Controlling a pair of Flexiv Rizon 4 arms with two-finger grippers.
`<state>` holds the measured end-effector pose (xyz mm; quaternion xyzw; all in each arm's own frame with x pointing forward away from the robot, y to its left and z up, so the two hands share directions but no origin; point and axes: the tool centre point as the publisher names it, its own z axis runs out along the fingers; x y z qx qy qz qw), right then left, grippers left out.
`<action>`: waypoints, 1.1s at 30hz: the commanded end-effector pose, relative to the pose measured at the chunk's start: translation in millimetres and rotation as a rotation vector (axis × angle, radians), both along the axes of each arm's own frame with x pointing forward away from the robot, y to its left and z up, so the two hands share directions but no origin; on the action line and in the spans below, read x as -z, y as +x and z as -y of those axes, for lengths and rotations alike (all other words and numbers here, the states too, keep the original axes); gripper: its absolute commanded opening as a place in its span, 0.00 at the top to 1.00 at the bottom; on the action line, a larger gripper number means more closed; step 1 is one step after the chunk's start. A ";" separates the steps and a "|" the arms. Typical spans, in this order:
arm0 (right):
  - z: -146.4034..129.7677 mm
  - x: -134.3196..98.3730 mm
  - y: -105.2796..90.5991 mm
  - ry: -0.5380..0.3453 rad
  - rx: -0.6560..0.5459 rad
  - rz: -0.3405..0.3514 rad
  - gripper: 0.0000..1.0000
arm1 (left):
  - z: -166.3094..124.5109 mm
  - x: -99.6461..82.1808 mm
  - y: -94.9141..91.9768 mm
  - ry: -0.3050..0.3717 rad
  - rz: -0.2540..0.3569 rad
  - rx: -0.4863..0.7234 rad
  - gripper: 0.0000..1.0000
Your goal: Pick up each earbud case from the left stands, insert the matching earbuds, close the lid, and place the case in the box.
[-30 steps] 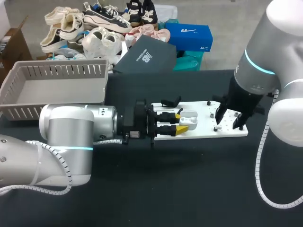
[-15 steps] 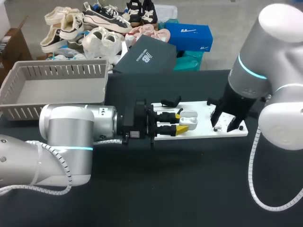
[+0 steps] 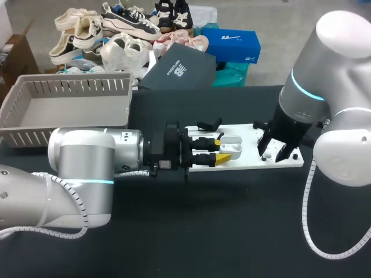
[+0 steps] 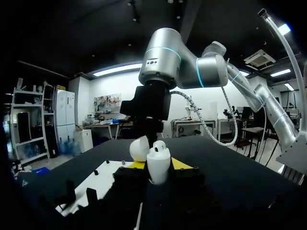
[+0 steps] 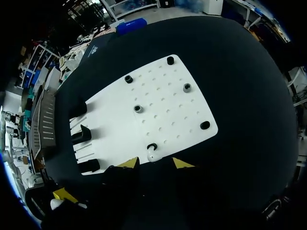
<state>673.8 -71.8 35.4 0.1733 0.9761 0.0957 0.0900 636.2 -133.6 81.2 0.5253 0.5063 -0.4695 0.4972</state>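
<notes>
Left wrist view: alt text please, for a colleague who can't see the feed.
The left hand grips a white earbud case upright between its yellow-tipped fingers, with the lid flipped open and what looks like an earbud at the top. Beyond it the right arm hangs over the white board on the black table.

My left gripper (image 4: 158, 164) sits low in the middle. Its two yellow tips (image 4: 181, 164) squeeze a white earbud case (image 4: 158, 171) from both sides. The case stands up, and its lid (image 4: 139, 148) is flipped open and leans to one side. A small white earbud (image 4: 159, 145) pokes out of the top. Beside the gripper, a white board (image 4: 98, 184) with little black pegs (image 4: 95, 172) lies on the black table (image 4: 230, 177). Right behind the case, my big silver right arm (image 4: 160, 52) comes down toward the table.
</notes>
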 end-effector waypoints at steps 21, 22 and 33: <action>2.2 9.8 8.6 0.007 -0.001 -0.008 0.64 | 0.1 0.0 -1.8 -0.001 0.002 -0.006 1.00; 1.8 10.1 8.6 0.007 -0.002 -0.009 0.64 | 0.1 0.0 -1.8 -0.001 0.002 -0.006 1.00; 0.6 12.9 9.6 0.007 -0.007 -0.016 0.66 | 0.1 0.0 -1.8 -0.001 0.002 -0.006 1.00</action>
